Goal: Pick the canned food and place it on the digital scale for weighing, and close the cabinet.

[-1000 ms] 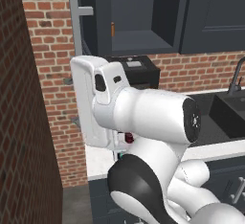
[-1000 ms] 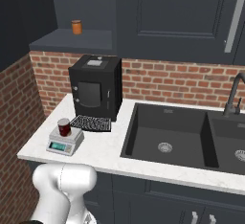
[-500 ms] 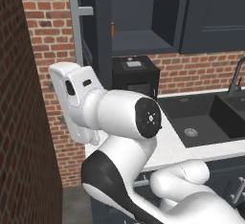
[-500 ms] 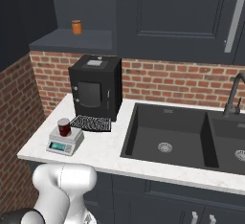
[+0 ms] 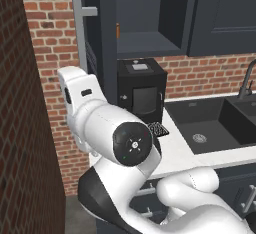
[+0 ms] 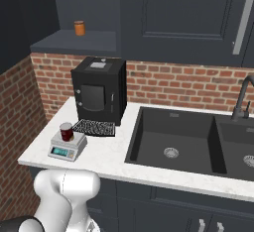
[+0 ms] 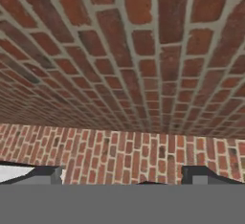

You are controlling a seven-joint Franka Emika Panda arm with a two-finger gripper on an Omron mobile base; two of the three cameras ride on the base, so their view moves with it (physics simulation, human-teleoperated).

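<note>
We see the canned food (image 6: 66, 131) upright on the digital scale (image 6: 67, 145); the cabinet (image 5: 104, 53) door stands open; our end effector's spread we cannot tell.

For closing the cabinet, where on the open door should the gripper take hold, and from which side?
Grip the long light-grey bar handle of the cabinet door around mid-length. It runs vertically and stands off the door's outer face, which is turned toward the brick wall, so approach from that wall side, fingers straddling the bar horizontally.
</note>
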